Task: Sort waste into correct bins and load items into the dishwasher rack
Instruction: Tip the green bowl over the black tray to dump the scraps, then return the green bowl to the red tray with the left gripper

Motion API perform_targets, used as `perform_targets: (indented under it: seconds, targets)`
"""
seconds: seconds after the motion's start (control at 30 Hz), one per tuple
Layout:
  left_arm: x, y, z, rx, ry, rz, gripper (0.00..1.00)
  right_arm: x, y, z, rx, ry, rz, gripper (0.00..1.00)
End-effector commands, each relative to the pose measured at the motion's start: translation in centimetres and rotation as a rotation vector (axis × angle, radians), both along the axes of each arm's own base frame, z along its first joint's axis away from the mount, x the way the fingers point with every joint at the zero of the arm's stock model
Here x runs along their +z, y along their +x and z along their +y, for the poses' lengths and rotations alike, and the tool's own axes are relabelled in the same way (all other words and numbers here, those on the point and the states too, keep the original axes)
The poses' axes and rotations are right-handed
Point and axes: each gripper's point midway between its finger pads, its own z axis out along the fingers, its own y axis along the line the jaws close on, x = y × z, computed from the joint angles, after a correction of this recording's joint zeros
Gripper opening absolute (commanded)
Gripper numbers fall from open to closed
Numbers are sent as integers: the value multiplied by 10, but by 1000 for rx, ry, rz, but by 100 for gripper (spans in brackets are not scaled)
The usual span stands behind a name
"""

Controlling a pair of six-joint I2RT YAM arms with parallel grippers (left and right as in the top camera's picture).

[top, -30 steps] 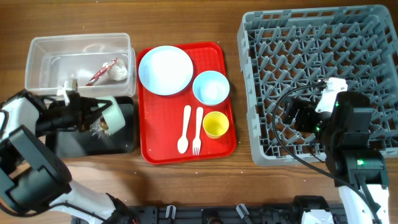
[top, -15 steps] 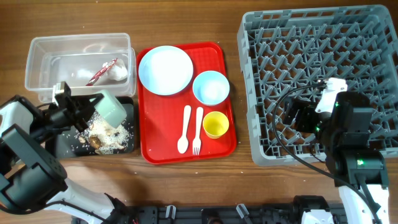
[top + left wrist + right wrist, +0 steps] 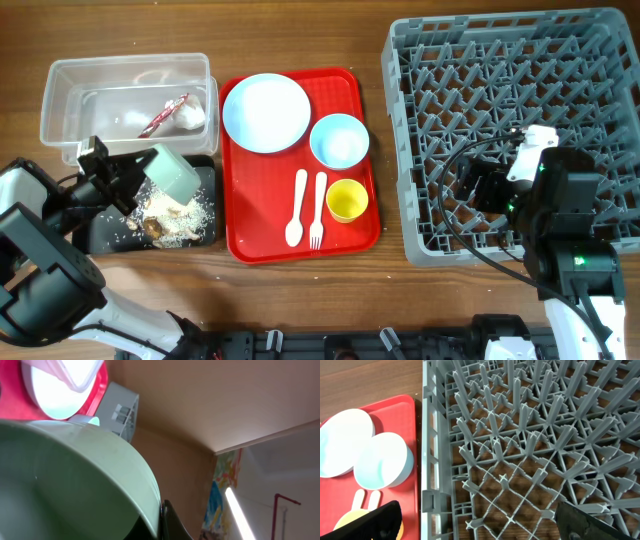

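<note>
My left gripper [image 3: 135, 178] is shut on the rim of the pale green bowl [image 3: 172, 172], held tipped on its side over the black tray [image 3: 205, 180]; the bowl fills the left wrist view [image 3: 70, 485]. Brownish food scraps with white crumbs [image 3: 170, 218] lie in the black tray. The red-and-white wrapper [image 3: 162, 114] lies in the clear tub [image 3: 60, 80]. My right gripper [image 3: 478, 186] is open and empty above the grey dishwasher rack [image 3: 600, 60], which also shows in the right wrist view [image 3: 530, 440].
A red serving tray [image 3: 240, 245] holds the light blue plate [image 3: 265, 112], light blue bowl [image 3: 339, 140], yellow cup [image 3: 347, 200], white spoon [image 3: 297, 210] and fork [image 3: 318, 212]. The plate [image 3: 342, 440] and blue bowl [image 3: 382, 465] show in the right wrist view.
The green bowl has tipped up and lifted from over the black tray, and food scraps with crumbs now lie in the tray. The right arm has not moved.
</note>
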Motion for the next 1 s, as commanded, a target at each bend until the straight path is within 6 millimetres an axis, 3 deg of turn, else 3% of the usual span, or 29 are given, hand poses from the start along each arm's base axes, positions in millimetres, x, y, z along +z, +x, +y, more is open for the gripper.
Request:
perform_targets:
  seconds: [0.0,0.17,0.33,0.47,0.57,0.67,0.73,0.83,0.97]
  targets:
    - [1,6,7,35,18,-69,4,7,3,-3,-1,-20,-16,100]
    - [-8,3,5,-9,115,-116,4,7,3,-3,-1,-20,-16,100]
    - [20,-3,-11,-58,278,-331,4,7,3,-3,-2,-20,-16,100]
    - [44,-7,-48,-209,404,-478,4,8,3,-3,-2,-20,-17,100]
    - [49,-7,-78,-333,426,-513,4,8,3,-3,-2,-20,-17,100]
    - [37,0,-105,-462,456,-451,4,8,3,-3,-2,-20,-17,100]
    - [18,9,-115,-523,524,-342,4,8,3,-3,-1,-20,-17,99]
    - [-10,27,-123,-578,733,-212,4,8,3,-3,-2,-20,-17,100]
    - [-30,48,-149,-632,1038,-181,4,8,3,-3,-1,-20,-17,100]
